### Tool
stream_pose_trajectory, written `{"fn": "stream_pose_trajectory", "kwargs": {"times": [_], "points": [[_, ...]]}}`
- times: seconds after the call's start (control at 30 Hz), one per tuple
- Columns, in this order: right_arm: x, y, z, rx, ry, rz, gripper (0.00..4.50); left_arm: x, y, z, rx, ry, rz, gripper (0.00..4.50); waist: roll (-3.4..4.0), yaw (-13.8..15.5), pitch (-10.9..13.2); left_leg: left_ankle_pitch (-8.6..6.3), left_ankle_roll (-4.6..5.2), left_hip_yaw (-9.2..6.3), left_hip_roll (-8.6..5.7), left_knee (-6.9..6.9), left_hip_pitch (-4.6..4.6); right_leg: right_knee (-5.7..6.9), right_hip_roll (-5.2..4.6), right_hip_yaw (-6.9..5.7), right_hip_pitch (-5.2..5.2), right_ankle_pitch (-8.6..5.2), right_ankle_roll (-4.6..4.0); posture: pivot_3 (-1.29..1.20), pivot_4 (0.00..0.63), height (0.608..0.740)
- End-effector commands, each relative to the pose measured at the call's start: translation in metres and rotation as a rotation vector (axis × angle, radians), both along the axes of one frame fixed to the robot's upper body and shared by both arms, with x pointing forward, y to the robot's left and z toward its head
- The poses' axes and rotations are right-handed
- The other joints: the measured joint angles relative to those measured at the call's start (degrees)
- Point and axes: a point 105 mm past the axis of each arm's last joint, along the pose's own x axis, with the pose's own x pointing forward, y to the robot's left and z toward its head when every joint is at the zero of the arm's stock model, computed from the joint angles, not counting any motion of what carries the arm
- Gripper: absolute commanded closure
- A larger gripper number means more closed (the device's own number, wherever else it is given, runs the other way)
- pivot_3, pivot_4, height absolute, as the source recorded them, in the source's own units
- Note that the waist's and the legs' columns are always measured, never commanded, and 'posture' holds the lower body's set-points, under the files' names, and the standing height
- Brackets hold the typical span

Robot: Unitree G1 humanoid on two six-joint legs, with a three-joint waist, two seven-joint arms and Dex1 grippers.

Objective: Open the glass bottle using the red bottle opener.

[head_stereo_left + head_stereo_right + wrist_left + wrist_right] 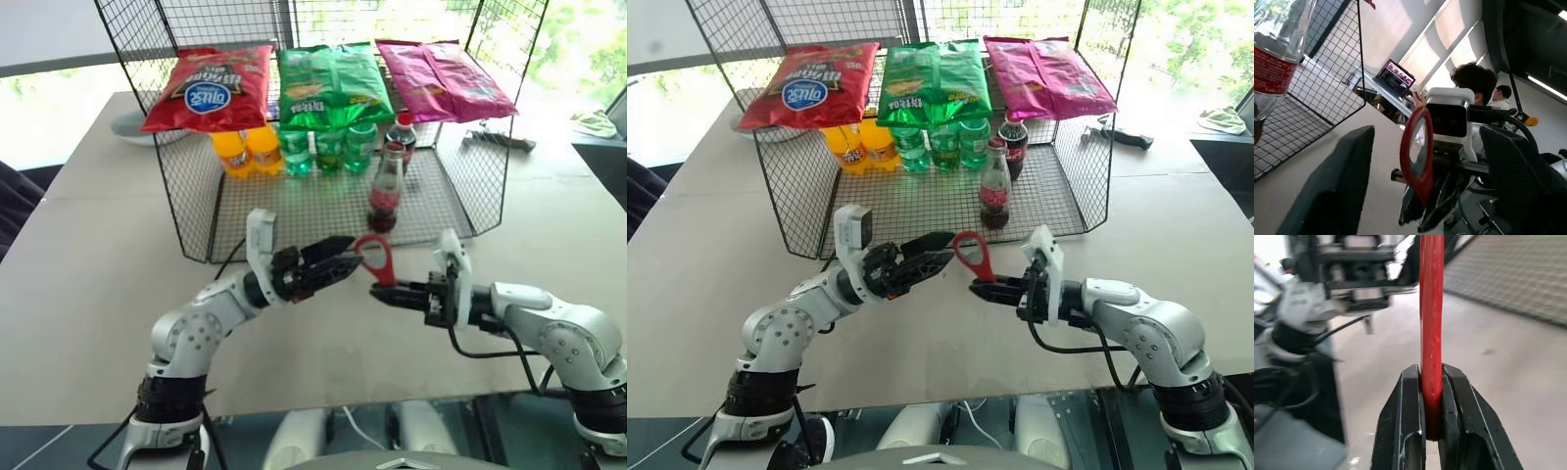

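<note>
Left eye view first: I see my right gripper [379, 290] clamped on the short handle of the red bottle opener [376, 258], whose loop head stands upright above the table [88, 294]. My left gripper [345, 258] sits just beside that loop with its fingers spread apart, holding nothing. The glass bottle [386, 191] stands upright at the front of the wire rack [186, 211], just behind the opener. Deeper in the rack I make out orange bottles [245, 149], green bottles [328, 147] and a dark plastic cola bottle [403, 132], with three chip bags [328, 83] lying across the top.

Left wrist view: the opener's red loop hangs between my own wide black fingers [1337, 191], with the right gripper's white housing behind it. The glass bottle's red label shows at the edge, in front of the rack's mesh. People [1474, 85] and a laptop [1395, 78] sit in the background.

Right wrist view: both fingers [1405, 421] pinch the opener's handle tight, and the left arm hangs beyond it.
</note>
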Motion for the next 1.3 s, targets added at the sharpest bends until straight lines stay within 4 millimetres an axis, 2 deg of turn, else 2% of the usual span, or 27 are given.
{"fn": "stream_pose_trajectory", "kwargs": {"times": [0.03,0.17,0.33,0.57,0.93,1.13,1.3], "points": [[0.018,-0.025,0.016,0.021,-0.157,-0.215,4.50,0.007,0.005,-0.002,0.046,-0.093,0.087,0.06,0.00,0.00,0.00,0.00,0.00,0.00,0.00,0.00,0.00,0.00,0.01,0.01,0.00,0.00,0.00,0.00,0.150,0.740],[0.031,-0.052,0.023,0.032,-0.269,-0.437,4.50,0.026,0.008,0.002,0.066,-0.224,0.232,0.06,0.00,0.20,0.00,0.00,-0.01,0.02,0.00,-0.02,-0.01,0.00,0.01,0.01,0.00,0.00,0.00,0.00,0.150,0.740],[0.046,-0.071,0.037,0.058,-0.393,-0.630,4.50,0.057,0.002,0.007,0.111,-0.376,0.370,0.06,0.00,0.53,0.00,0.01,-0.01,0.05,-0.02,-0.02,0.02,0.03,0.03,0.02,0.01,0.00,0.00,0.00,0.150,0.740],[0.049,-0.067,0.040,0.083,-0.430,-0.659,4.50,0.089,-0.021,0.004,0.183,-0.471,0.413,0.06,0.00,0.70,0.00,0.01,0.00,0.05,-0.04,0.00,-0.03,0.02,0.25,0.03,-0.04,0.00,0.01,0.00,0.150,0.740],[0.048,-0.062,0.037,0.088,-0.442,-0.665,4.50,0.115,-0.053,0.000,0.242,-0.538,0.393,0.06,-0.01,0.58,0.00,0.01,0.01,0.05,-0.06,0.08,-0.03,0.13,0.29,0.02,-0.03,0.00,0.01,0.00,0.150,0.740],[0.048,-0.057,0.035,0.100,-0.439,-0.658,4.50,0.129,-0.071,-0.005,0.283,-0.516,0.377,0.06,-0.02,0.19,0.01,0.01,0.01,0.04,-0.07,0.13,-0.03,0.19,0.30,0.01,-0.03,0.00,0.01,0.00,0.150,0.740],[0.049,-0.055,0.035,0.103,-0.446,-0.662,4.50,0.137,-0.080,-0.001,0.307,-0.528,0.384,0.06,-0.03,-0.27,0.01,0.01,0.02,0.04,-0.09,0.30,-0.03,0.34,0.33,0.01,-0.03,0.00,0.02,0.00,0.150,0.740]]}}
